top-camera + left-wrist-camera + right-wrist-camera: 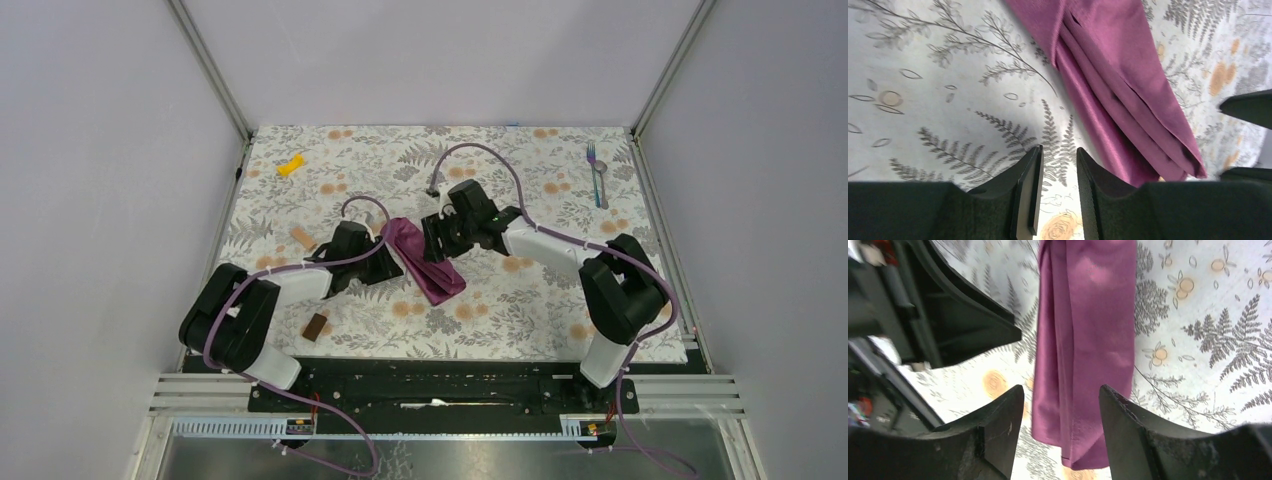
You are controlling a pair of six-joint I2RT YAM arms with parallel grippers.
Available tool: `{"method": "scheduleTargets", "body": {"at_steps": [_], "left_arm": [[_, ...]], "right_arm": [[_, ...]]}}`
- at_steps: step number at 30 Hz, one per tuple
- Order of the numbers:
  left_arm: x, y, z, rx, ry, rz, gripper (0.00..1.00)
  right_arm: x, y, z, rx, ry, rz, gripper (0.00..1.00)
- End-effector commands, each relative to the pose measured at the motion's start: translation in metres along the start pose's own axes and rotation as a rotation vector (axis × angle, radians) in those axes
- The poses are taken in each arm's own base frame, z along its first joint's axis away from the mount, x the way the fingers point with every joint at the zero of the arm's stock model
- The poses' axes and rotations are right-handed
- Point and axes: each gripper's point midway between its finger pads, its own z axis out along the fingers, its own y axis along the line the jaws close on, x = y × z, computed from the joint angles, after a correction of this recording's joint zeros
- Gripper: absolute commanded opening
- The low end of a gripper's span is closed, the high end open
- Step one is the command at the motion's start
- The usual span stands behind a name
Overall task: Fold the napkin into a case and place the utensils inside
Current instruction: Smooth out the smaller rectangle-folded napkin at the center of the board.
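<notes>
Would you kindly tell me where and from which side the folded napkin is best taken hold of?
Probably the narrow end of the napkin under the open right gripper, from above, jaws across the width: it lies flat as a long layered strip, so a pinch there should catch every fold.

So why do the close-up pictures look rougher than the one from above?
Top view: even light, faint shadows, napkin small but crisp. Left wrist view: glossy sheen on one fold, left fingers dark. Right wrist view: napkin soft, right fingers fuzzy.
</notes>
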Motion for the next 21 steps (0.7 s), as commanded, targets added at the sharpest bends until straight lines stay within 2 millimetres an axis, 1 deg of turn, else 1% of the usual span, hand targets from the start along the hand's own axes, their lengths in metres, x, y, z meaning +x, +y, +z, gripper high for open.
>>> {"method": "scheduleTargets", "body": {"at_steps": [1,3,5,7,12,17,19,21], "left_arm": [[0.017,-0.015,0.000,0.106,0.057,-0.087,0.38],[0.019,-0.019,0.001,0.129,0.063,-0.126,0.38],[0.019,-0.020,0.001,0.133,0.052,-0.158,0.40],[0.019,-0.021,0.000,0.150,0.041,-0.186,0.42],[0.026,-0.027,0.005,0.213,0.063,-0.274,0.44],[0.033,-0.023,0.010,0.221,0.068,-0.340,0.45],[0.034,-0.022,0.011,0.223,0.066,-0.353,0.44],[0.033,-0.022,0.011,0.221,0.064,-0.354,0.44]], "right_arm": [[0.025,-0.001,0.005,0.077,0.103,-0.221,0.64],[0.030,0.000,0.010,0.134,0.097,-0.273,0.63],[0.031,0.001,0.012,0.178,0.077,-0.298,0.63],[0.032,0.004,0.013,0.191,0.059,-0.316,0.62],[0.037,-0.008,0.012,0.282,0.039,-0.374,0.62],[0.041,-0.012,0.011,0.341,0.042,-0.470,0.64],[0.041,-0.009,0.011,0.337,0.037,-0.489,0.65],[0.040,0.001,0.010,0.298,0.023,-0.486,0.65]]}}
